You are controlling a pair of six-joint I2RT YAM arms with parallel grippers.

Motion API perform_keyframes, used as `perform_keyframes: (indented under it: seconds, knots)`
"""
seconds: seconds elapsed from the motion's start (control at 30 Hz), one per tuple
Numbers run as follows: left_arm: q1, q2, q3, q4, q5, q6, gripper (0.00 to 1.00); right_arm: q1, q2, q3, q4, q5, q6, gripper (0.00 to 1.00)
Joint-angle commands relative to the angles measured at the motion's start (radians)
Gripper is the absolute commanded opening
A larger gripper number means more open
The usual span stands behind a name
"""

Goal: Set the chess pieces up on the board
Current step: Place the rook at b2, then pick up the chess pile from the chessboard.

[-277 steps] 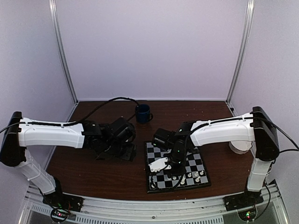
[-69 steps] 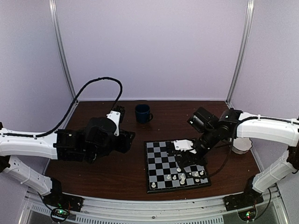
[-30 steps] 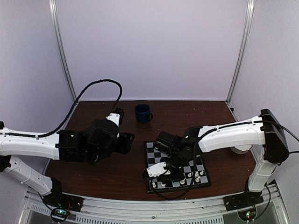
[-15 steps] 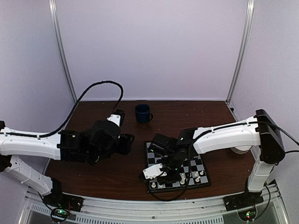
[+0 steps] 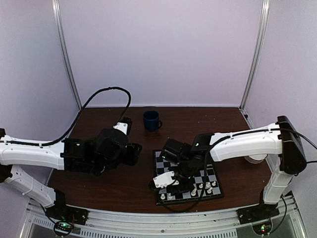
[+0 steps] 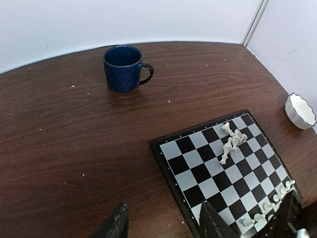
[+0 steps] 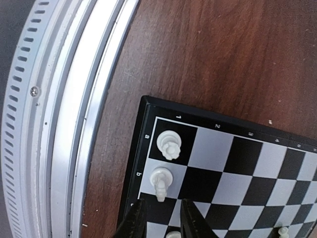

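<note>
Left gripper (image 6: 166, 225) spread wide, empty, above the table (image 6: 74, 148); right gripper (image 7: 163, 220) low over the board (image 6: 198, 173).
Right jaws narrowly apart at the board's near-left corner; chess pieces (image 7: 169, 144) stand along that edge.

The left arm (image 5: 39, 151) lies low and long, reaching from the left edge toward the middle. Its left end effector (image 6: 166, 225) points to the far right, jaws well apart with nothing between them. The right arm (image 5: 242, 144) rises at the right, bends at the elbow and reaches leftward and near, wrist pitched down. The right end effector (image 7: 162, 218) hangs with its jaws slightly apart.
</note>
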Motion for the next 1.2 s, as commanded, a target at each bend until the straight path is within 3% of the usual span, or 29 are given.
perform_keyframes:
  seconds: [0.0, 0.2, 0.4, 0.67, 0.93, 1.17]
  knots:
    - [0.007, 0.03, 0.057, -0.051, 0.001, 0.026, 0.5, -0.031, -0.194, 0.012, -0.067, 0.009, -0.006, 0.28]
    - [0.009, 0.153, 0.186, -0.127, 0.071, 0.077, 0.5, -0.308, -0.362, -0.081, 0.016, -0.076, 0.034, 0.32]
    - [0.067, 0.292, 0.289, -0.137, 0.239, 0.073, 0.49, -0.568, -0.283, -0.067, 0.027, -0.183, 0.116, 0.28]
    - [0.13, 0.56, 0.531, -0.201, 0.499, 0.136, 0.41, -0.655, -0.19, -0.061, 0.017, -0.233, 0.165, 0.26]
    - [0.133, 0.798, 0.738, -0.216, 0.574, 0.161, 0.35, -0.725, -0.257, -0.106, 0.027, -0.233, 0.166, 0.28]
    - [0.151, 0.929, 0.874, -0.26, 0.593, 0.162, 0.4, -0.761, -0.283, -0.122, 0.036, -0.249, 0.166, 0.29]
